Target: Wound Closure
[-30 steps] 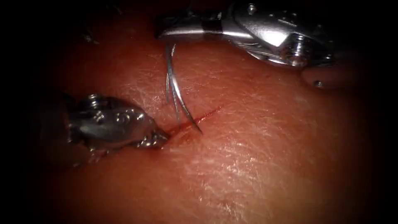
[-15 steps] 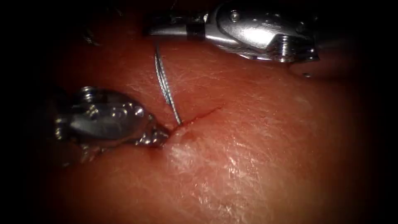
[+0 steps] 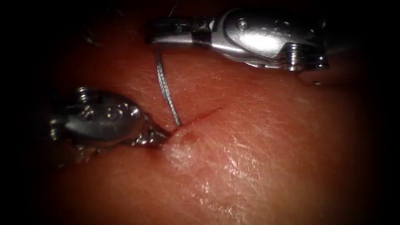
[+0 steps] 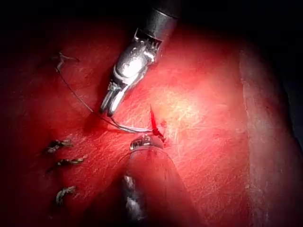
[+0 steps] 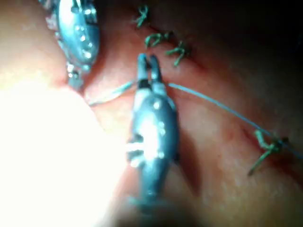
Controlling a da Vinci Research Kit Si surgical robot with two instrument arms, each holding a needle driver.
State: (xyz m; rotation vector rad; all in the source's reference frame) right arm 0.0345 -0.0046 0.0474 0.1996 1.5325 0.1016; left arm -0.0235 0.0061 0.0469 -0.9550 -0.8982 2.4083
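Endoscope view: right tool (image 3: 152, 34) clamps the needle (image 3: 166, 89) above the cut (image 3: 200, 116); left tool (image 3: 160, 136) grips tissue (image 3: 258, 158) at the cut's left end.

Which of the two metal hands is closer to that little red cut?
The left hand: its tip sits right at the left end of the cut. The right hand is farther up the tissue, holding the needle that reaches down to the cut.

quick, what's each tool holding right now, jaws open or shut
Left tool: jaws shut on the tissue at the left end of the cut.
Right tool: jaws shut on the needle, which reaches down to the cut.
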